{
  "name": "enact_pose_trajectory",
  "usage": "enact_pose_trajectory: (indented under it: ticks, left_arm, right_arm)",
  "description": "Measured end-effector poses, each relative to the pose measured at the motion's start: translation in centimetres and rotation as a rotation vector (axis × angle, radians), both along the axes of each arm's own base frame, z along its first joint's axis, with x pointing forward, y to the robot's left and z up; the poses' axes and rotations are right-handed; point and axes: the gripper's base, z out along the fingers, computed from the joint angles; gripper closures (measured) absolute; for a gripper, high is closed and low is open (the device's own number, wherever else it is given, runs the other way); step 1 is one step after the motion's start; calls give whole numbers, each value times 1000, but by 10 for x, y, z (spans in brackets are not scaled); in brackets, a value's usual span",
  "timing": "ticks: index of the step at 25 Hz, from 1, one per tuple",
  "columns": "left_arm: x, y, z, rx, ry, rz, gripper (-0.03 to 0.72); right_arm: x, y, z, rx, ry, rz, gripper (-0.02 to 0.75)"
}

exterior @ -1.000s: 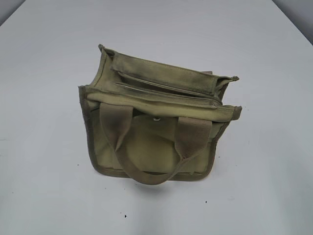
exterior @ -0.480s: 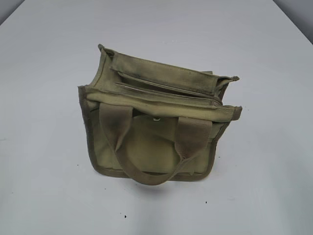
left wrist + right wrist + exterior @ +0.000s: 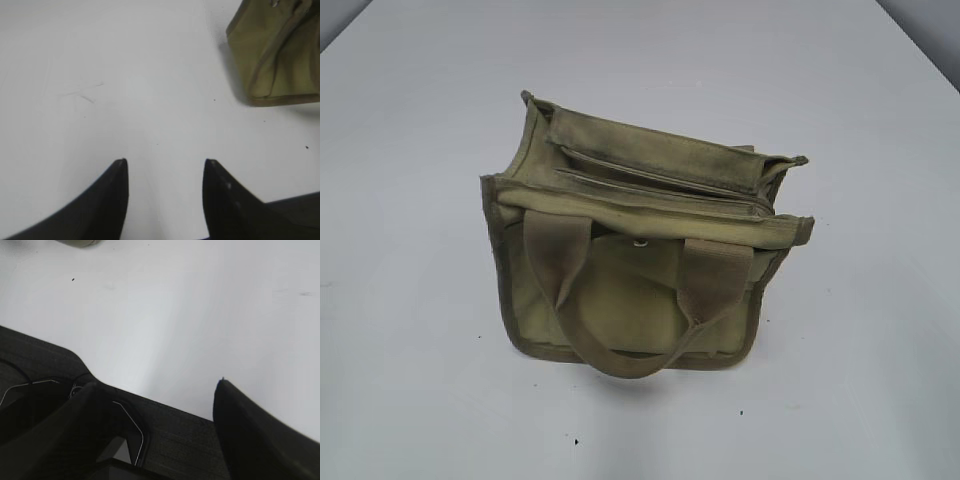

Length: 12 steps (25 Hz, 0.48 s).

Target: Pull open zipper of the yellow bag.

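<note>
A long thin olive-yellow zipper (image 3: 665, 182) runs across the top of the small boxy olive-yellow canvas bag (image 3: 635, 255), apparently closed. The bag stands mid-table on a plain white tabletop (image 3: 410, 330). Left gripper (image 3: 166, 172) and right gripper (image 3: 157, 390) hover parted, empty.

surface: white table (image 3: 410, 380) | marks: small dark specks | corners: grey background

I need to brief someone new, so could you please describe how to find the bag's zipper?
The yellow bag stands on the white table. Along its top, behind the front handle, runs the zipper, a thin line ending near the right corner. The round snap sits lower, on the front face.
</note>
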Motion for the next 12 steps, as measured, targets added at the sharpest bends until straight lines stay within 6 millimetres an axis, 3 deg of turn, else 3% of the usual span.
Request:
enact_pose_trajectory:
  ticks: [7,12]
  left_arm:
    - [-5,4,0,-4,-32,168,330]
    - [-20,4,1,-15,-127,192,356]
  right_arm:
    - [-24,-11,9,39,-185,-161,195]
    - [-46,-13,12,72,-333,-204,195]
